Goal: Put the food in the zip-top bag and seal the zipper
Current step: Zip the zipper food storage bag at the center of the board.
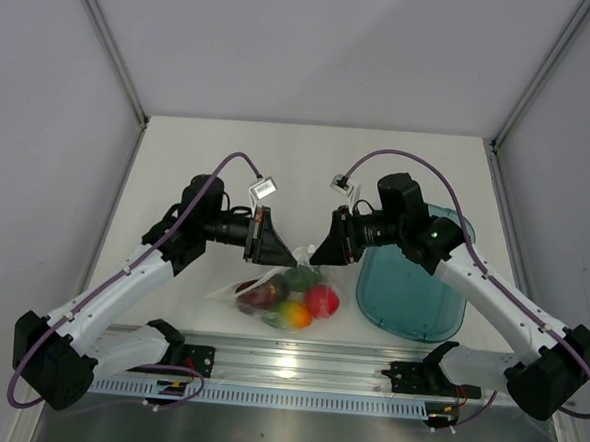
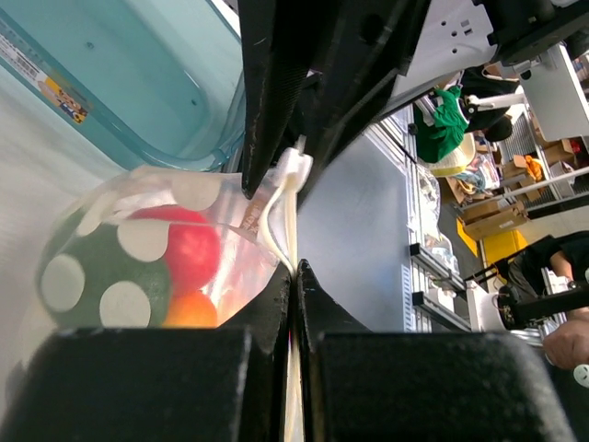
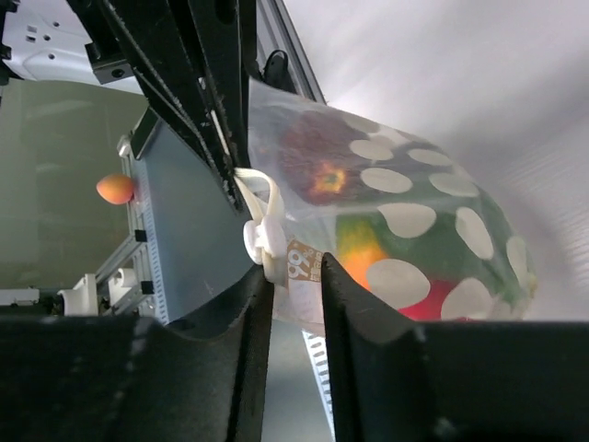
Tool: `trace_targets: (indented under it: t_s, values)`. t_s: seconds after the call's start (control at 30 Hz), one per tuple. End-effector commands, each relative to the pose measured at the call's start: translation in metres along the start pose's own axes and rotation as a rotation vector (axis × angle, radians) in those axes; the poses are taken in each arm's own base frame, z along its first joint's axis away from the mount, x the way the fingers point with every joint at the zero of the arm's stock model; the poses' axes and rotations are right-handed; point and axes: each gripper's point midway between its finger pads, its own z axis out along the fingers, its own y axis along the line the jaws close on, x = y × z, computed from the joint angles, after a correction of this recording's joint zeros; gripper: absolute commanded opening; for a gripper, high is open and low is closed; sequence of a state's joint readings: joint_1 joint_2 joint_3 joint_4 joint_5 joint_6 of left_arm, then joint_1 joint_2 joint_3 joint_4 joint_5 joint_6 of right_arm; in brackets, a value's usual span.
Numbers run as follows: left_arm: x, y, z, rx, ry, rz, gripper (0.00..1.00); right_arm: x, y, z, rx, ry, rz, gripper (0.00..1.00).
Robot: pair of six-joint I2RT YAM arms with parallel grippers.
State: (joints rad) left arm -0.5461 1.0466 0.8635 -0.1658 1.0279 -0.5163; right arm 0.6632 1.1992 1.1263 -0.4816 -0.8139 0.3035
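The zip-top bag (image 1: 261, 284) hangs between my two grippers just above the table, clear with a green, white-dotted print (image 3: 405, 221). Inside it lies the food: a red tomato (image 1: 321, 301), an orange-yellow piece (image 1: 293, 313), plus dark purple and green pieces. My left gripper (image 2: 294, 269) is shut on the bag's top edge along the zipper (image 2: 279, 221). My right gripper (image 3: 294, 267) faces it from the other side. Its jaws stand a little apart around the bag's corner, right below the white slider tab (image 3: 262, 238), with one finger touching the tab.
A translucent teal tray (image 1: 410, 308) lies on the table to the right of the bag, under the right arm, and fills the upper left of the left wrist view (image 2: 138, 83). The aluminium rail (image 1: 296, 366) runs along the near edge.
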Motion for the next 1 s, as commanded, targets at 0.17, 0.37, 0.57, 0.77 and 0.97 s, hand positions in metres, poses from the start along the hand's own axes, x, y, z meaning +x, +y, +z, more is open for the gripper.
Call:
trace_targets:
  t_s: [0.17, 0.37, 0.57, 0.77, 0.97]
  values:
    - [0.007, -0.013, 0.000, 0.079, 0.053, 0.018, 0.01, -0.046, 0.005, -0.005, 0.036, -0.057, -0.116, 0.00]
    - [0.011, -0.009, 0.001, 0.069, 0.077, 0.005, 0.01, -0.057, 0.008, -0.005, 0.030, -0.050, -0.165, 0.00]
    - [0.008, -0.011, -0.001, 0.060, 0.073, 0.017, 0.01, -0.040, 0.010, -0.001, -0.030, -0.010, -0.143, 0.00]
    - [0.005, -0.014, -0.003, 0.049, 0.062, 0.035, 0.01, -0.022, 0.013, -0.003, -0.082, 0.019, -0.135, 0.49]
    - [0.005, -0.016, -0.005, 0.045, 0.063, 0.049, 0.01, -0.017, 0.013, -0.002, -0.125, 0.025, -0.147, 0.61]
